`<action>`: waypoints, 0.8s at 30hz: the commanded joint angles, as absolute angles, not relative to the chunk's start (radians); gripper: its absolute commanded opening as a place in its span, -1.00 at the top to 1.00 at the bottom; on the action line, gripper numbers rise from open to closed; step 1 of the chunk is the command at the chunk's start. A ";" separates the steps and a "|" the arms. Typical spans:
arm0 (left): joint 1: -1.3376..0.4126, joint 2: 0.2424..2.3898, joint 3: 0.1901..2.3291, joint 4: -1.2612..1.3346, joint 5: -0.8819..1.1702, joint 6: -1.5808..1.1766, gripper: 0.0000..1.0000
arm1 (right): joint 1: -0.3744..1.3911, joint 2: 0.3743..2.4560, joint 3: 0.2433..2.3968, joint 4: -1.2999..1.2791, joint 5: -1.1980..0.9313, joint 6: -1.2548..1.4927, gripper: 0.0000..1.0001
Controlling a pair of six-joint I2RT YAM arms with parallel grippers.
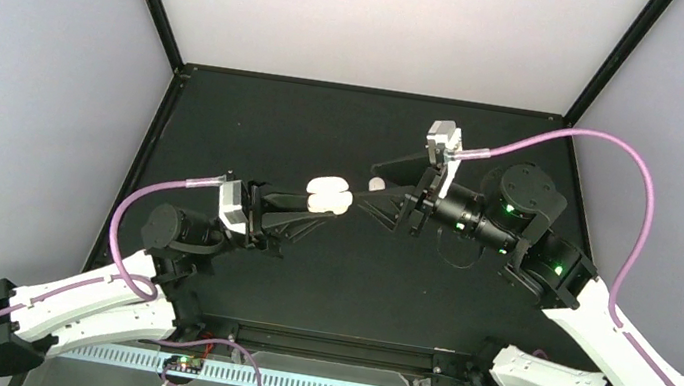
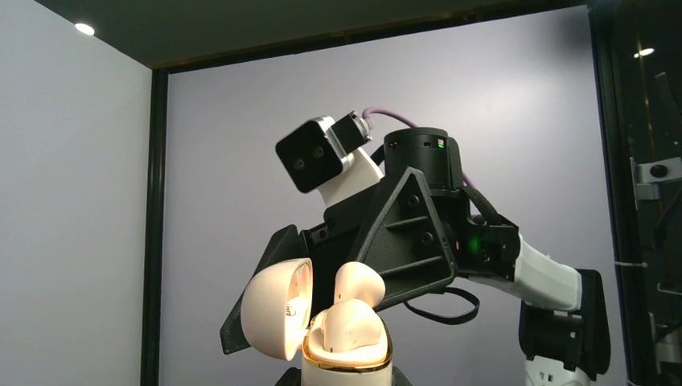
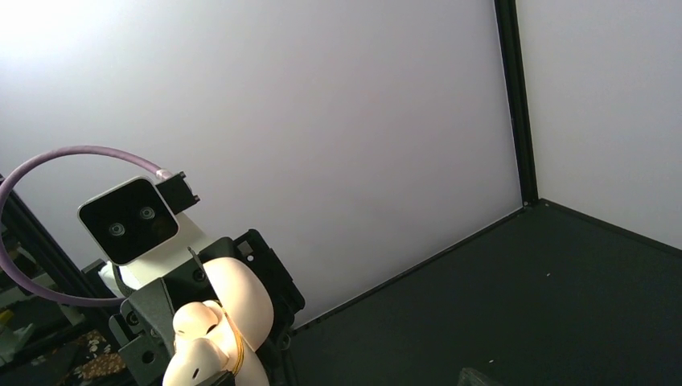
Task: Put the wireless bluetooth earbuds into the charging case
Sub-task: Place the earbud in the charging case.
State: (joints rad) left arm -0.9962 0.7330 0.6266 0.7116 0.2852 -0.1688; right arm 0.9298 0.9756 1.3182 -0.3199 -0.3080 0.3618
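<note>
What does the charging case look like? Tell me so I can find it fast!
Look at the middle of the big black table. The left gripper holds a small creamy-white egg-shaped box there: the charging case. Only it has a flipped-open lid and a gold rim, with earbuds poking out.

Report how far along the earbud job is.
Done: the charging case is open and clamped in the left end effector, with one earbud lying in it. In hand: a second earbud stands higher, seemingly not pushed home, with the open right end effector close behind it. Left: seat that one. I cannot see any other earbuds here.
</note>
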 commanded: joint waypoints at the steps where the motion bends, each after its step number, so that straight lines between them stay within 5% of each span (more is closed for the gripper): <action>1: -0.999 0.762 0.671 0.684 0.231 -0.168 0.97 | 0.937 0.985 1.353 -0.331 -0.331 0.372 -0.45; 24: -0.999 0.802 0.691 0.674 0.130 -0.057 0.97 | 0.937 1.011 1.502 -0.534 -0.142 0.389 -0.39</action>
State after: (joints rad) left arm -0.9962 0.7876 0.6479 0.6701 0.1619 -0.1154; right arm 0.9318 0.9829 1.4452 -0.4755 -0.2092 0.3492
